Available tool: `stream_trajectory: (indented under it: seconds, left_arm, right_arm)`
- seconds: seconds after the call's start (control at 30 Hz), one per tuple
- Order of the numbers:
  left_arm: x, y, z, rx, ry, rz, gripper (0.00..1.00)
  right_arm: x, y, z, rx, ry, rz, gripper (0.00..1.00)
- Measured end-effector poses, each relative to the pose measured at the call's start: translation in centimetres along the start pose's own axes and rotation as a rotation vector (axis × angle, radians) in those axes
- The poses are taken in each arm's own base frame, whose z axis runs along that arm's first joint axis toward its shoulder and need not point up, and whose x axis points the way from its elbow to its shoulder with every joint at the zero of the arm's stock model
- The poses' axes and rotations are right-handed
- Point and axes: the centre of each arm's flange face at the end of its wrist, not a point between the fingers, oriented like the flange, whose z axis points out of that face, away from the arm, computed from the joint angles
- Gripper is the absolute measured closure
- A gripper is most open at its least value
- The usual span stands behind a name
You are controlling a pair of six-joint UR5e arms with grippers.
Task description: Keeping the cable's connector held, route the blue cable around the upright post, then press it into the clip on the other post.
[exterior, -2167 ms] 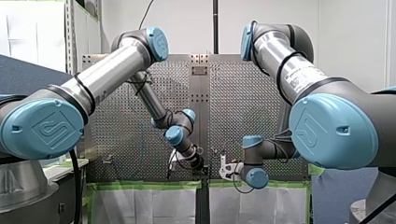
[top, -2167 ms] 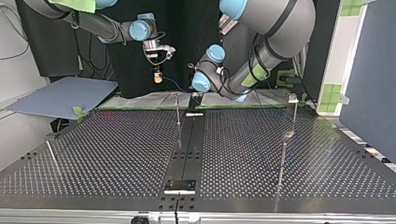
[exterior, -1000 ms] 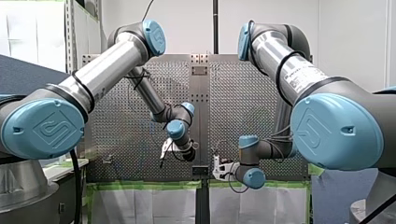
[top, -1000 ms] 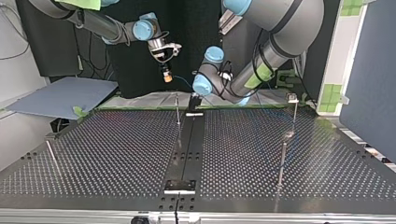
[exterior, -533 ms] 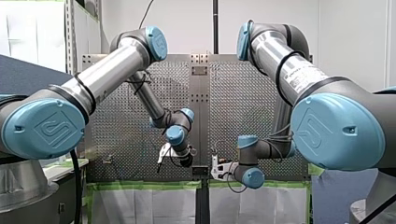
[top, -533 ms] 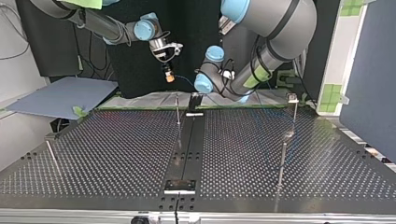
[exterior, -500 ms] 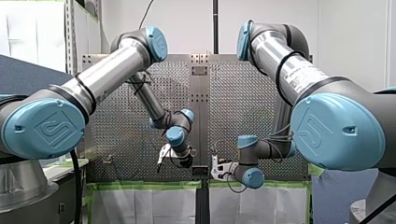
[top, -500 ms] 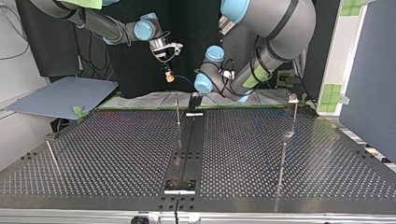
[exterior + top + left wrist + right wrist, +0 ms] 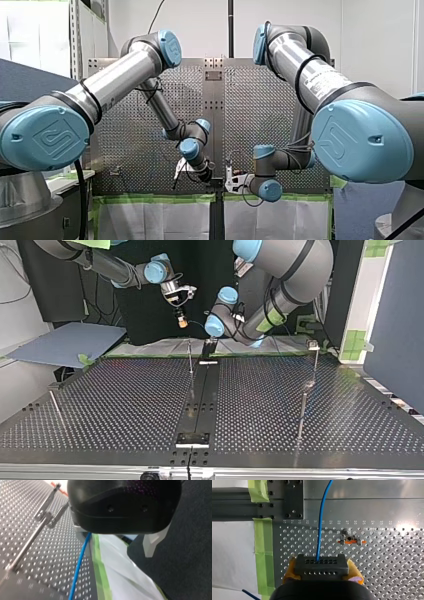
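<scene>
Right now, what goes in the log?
right jaws: shut on connector | cable: beside clip, not in it

cable (image 9: 320, 522) ahead of connector (image 9: 321, 566), post (image 9: 348, 539) beside cable

I am seeing green tape (image 9: 263, 555) running along a white sheet (image 9: 232, 555) beside the table (image 9: 125, 400); a blue board (image 9: 65, 342) is lying nearby.

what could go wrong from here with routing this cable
First, the right gripper holds the connector only between its yellow pads; a hard pull on the blue cable might slip it out. Second, in the top view the left gripper hangs close beside a thin post, so a sideways move could knock it.
</scene>
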Motion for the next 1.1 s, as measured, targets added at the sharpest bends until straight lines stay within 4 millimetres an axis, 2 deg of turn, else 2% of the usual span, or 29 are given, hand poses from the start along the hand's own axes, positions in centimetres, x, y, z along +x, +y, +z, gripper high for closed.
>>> stream_trajectory:
  seconds: [0.23,0.53,0.57,0.6,0.63,0.67,0.7,0.73,0.8,0.83,0.87,0.9,0.93,0.97,1.1]
  left_arm:
    - [0.2,-1.3,-0.2,0.039,-0.006,-0.029,0.00]
    - [0.1,-1.2,-0.1,0.017,-0.023,-0.055,0.00]
    - [0.1,-1.2,-0.1,0.016,-0.023,-0.056,0.08]
    - [0.1,-1.1,-0.1,0.015,-0.024,-0.056,0.22]
    - [0.1,-1.1,0.0,0.014,-0.025,-0.056,0.22]
    - [0.1,-1.1,0.0,0.013,-0.025,-0.055,0.31]
    - [0.1,-1.1,0.0,0.012,-0.025,-0.055,0.45]
    - [0.1,-1.1,0.0,0.012,-0.026,-0.055,0.45]
    - [0.1,-1.1,0.0,0.012,-0.026,-0.054,0.65]
    - [0.1,-1.1,0.0,0.011,-0.026,-0.054,0.65]
    - [0.1,-1.1,0.0,0.010,-0.026,-0.054,0.80]
    - [0.1,-1.1,0.0,0.009,-0.026,-0.054,0.88]
    - [0.1,-1.1,0.0,0.007,-0.027,-0.054,0.88]
    - [0.0,-1.0,0.0,0.004,-0.027,-0.054,0.99]
    - [0.0,-0.8,-0.1,-0.018,-0.031,-0.053,0.99]
  right_arm:
    - [0.0,0.1,0.0,-0.012,0.000,0.000,1.00]
    - [0.0,0.2,0.0,-0.016,0.000,-0.001,1.00]
    - [0.0,0.2,0.0,-0.016,0.000,-0.001,1.00]
    - [0.0,0.2,0.0,-0.016,0.000,-0.001,1.00]
    - [0.0,0.2,0.0,-0.015,0.000,-0.001,1.00]
    - [0.0,0.2,0.0,-0.015,0.000,-0.001,1.00]
    - [0.0,0.2,0.0,-0.015,0.000,-0.001,1.00]
    - [0.0,0.2,0.0,-0.015,0.000,-0.002,1.00]
    - [0.0,0.2,0.0,-0.015,0.000,-0.002,1.00]
    - [0.0,0.2,0.0,-0.014,0.000,-0.002,1.00]
    - [0.0,0.2,0.0,-0.015,0.000,-0.002,1.00]
    - [0.0,0.2,0.0,-0.015,0.000,-0.002,1.00]
    - [0.0,0.2,0.0,-0.015,0.000,-0.002,1.00]
    - [0.0,0.2,0.0,-0.015,0.000,-0.002,1.00]
    - [0.0,0.2,0.0,-0.015,0.000,-0.002,1.00]
